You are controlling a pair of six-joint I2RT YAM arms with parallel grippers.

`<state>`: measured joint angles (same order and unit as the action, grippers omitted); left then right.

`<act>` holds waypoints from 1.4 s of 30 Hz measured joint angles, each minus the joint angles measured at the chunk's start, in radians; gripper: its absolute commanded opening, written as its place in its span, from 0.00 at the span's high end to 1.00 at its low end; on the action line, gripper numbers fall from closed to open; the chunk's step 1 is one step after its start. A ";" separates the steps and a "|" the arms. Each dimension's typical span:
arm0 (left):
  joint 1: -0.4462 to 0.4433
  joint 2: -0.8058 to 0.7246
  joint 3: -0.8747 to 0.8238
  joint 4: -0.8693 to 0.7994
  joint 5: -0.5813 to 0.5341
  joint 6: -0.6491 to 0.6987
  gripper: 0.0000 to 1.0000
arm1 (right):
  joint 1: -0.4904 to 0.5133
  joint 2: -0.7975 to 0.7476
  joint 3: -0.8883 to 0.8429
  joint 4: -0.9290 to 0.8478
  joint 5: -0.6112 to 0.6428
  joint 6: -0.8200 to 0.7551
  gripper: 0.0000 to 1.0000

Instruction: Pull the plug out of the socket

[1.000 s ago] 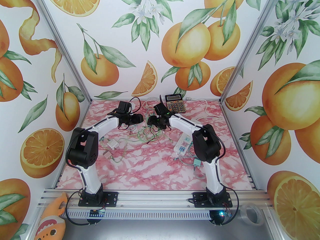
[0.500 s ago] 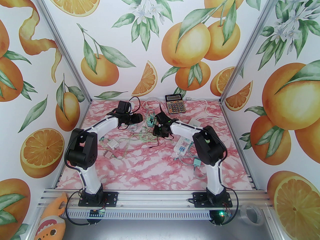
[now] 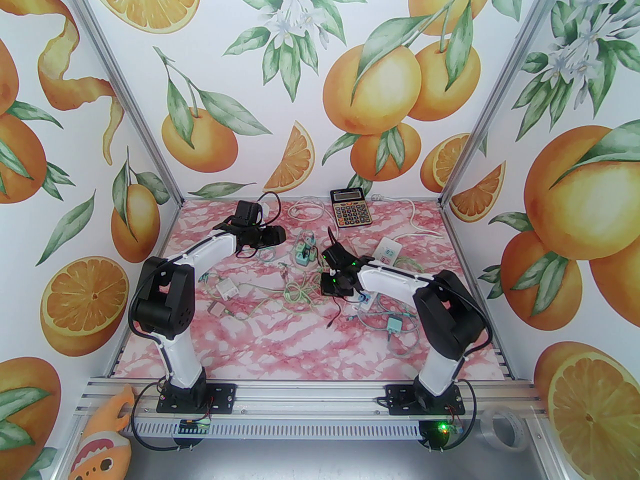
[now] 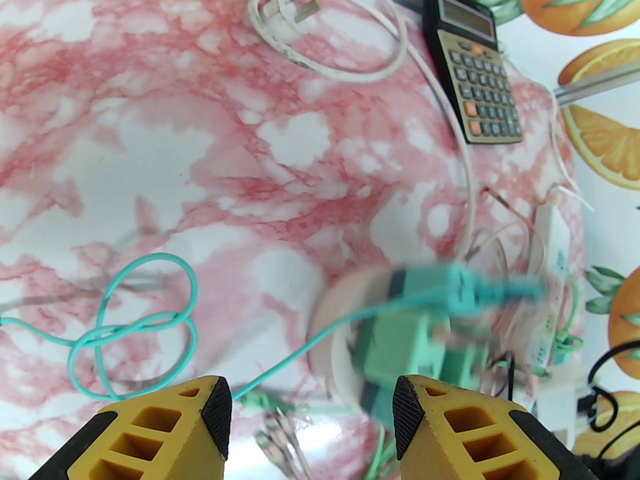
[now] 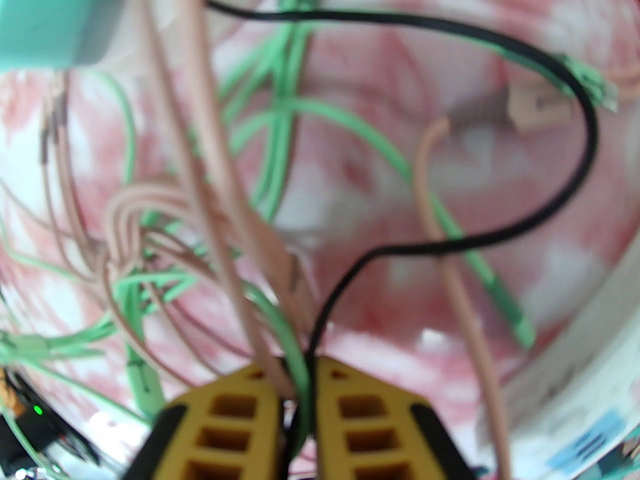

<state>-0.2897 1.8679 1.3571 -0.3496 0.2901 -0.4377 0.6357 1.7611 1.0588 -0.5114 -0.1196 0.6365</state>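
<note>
The right hand [image 5: 297,374] is pinched shut on thin cords [image 5: 265,248], probably to tug the green plug [image 4: 452,293] from its socket [image 4: 400,340] on the worktop [image 3: 280,328]; the left hand [image 4: 311,399] hovers half open beside it, empty.

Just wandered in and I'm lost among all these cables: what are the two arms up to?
They are meant to unplug a plug. The right fingers are pinched shut on thin wires in the tangle. The left fingers hang open near the green plugs, gripping nothing. The plugs are too blurred to judge.
</note>
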 measured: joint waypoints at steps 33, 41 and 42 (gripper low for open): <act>-0.262 -0.166 -0.244 0.029 -0.097 0.080 0.40 | -0.136 0.133 0.372 -0.077 -0.065 -0.084 0.56; -0.309 -0.122 -0.245 0.062 -0.147 0.081 0.37 | -0.155 0.133 0.372 -0.070 -0.076 -0.080 0.56; -0.314 -0.109 -0.244 0.063 -0.154 0.081 0.37 | -0.158 0.133 0.372 -0.070 -0.077 -0.080 0.56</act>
<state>-0.6037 1.7584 1.1130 -0.2863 0.1356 -0.3565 0.4778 1.8942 1.4307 -0.5812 -0.1967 0.5564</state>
